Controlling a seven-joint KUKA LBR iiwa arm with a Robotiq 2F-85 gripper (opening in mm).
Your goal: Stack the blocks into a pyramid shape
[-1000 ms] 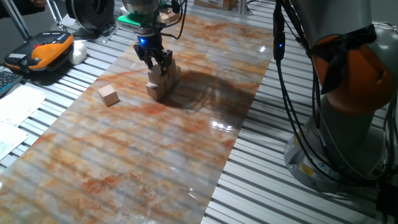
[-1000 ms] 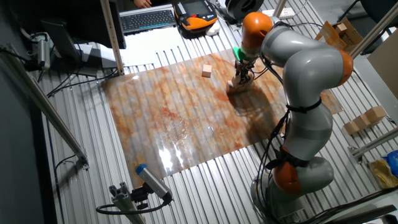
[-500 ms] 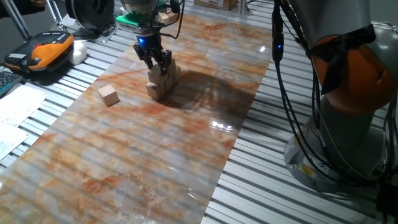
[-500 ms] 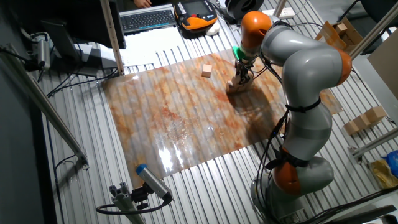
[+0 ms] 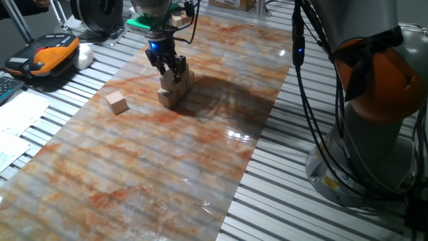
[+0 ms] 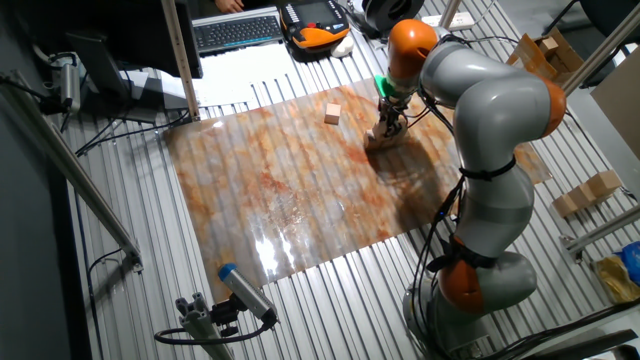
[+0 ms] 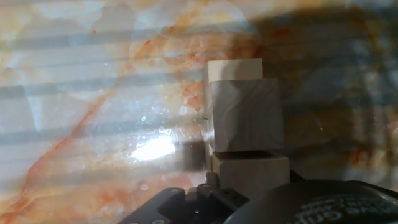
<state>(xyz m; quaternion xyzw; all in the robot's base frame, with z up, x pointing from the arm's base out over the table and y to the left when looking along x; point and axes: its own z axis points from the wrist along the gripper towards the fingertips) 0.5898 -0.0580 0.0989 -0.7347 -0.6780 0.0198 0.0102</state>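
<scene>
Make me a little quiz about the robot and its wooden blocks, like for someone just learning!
1. True or false: the small light tan wooden cube lying alone touches the stack of tan wooden cubes.
2. Where is the black two-finger gripper? A: right above the stack. B: above the lone cube. C: far from every cube.
3. How many cubes lie on the marbled mat apart from the stack?

Key: 1 false, there is a clear gap between them. 2 A. 3 one.
</scene>
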